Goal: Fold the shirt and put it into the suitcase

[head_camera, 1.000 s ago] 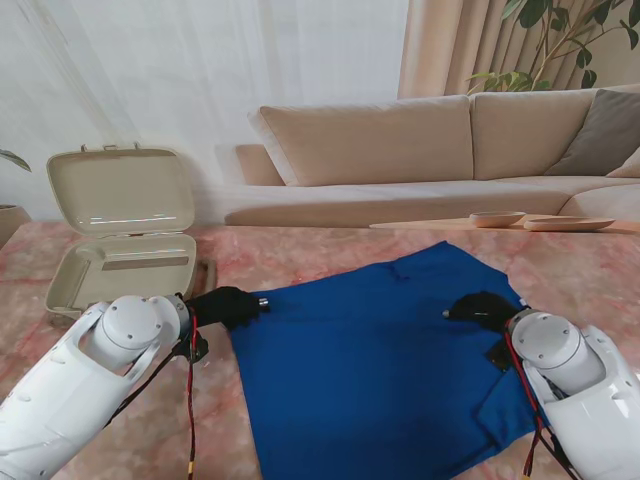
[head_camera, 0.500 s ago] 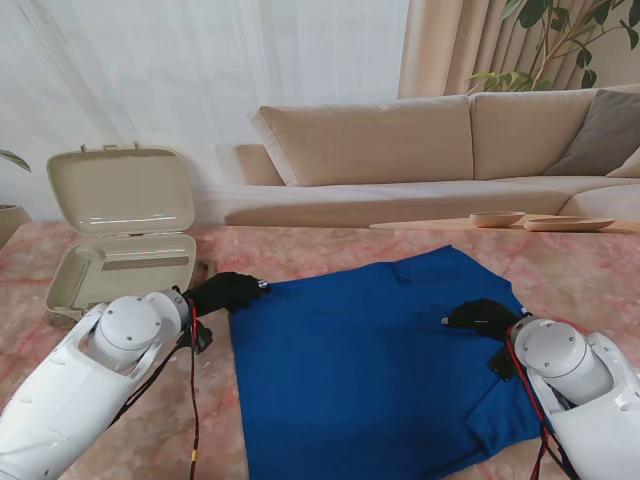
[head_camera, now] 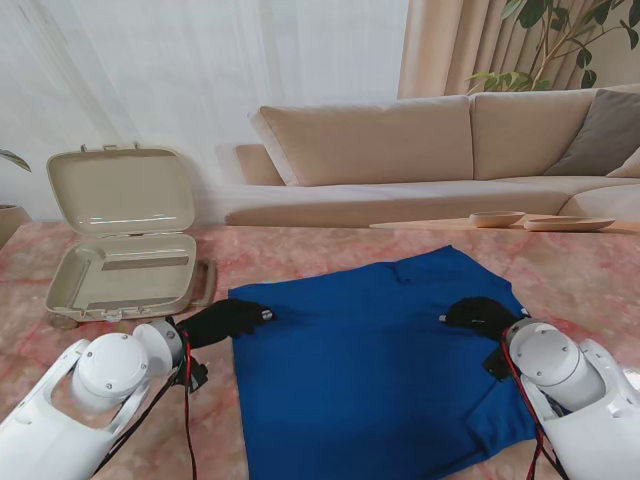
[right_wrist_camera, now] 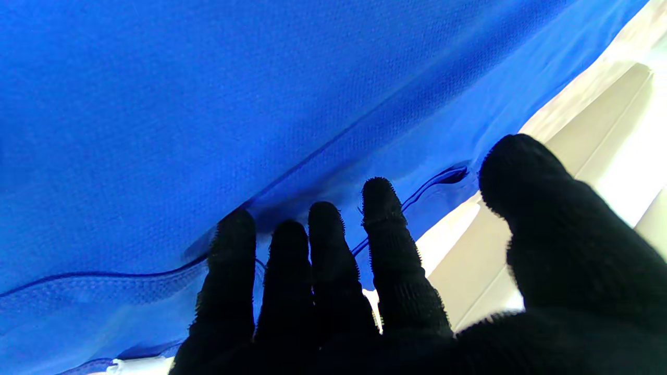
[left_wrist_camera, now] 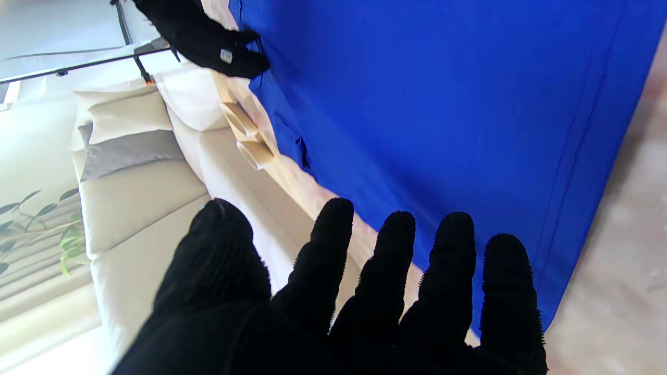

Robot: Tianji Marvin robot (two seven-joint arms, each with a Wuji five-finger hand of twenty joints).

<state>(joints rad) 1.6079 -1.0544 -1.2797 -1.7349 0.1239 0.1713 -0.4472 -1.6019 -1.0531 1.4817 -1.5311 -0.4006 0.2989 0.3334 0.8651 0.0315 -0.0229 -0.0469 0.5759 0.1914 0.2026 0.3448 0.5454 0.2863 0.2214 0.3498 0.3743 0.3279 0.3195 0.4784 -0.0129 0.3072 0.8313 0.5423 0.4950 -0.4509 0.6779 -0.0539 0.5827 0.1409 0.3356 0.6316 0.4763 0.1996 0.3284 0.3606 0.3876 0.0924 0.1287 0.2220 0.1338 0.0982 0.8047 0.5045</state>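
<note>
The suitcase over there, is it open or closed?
Open. The suitcase has its lid standing upright behind the tray, whose inside looks empty; the blue shirt lies on the table.

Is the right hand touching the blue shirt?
Touching: the right wrist view shows the right hand with fingertips pressed into the blue shirt.

Both hands wear black gloves: the left hand (head_camera: 226, 322) is raised above the edge of a plain royal-blue shirt (head_camera: 370, 370), the right hand (head_camera: 478, 314) on it. Beyond the left hand's fingers a beige sofa (head_camera: 125, 270) sits behind the pink-veined marble table (head_camera: 300, 255).
</note>
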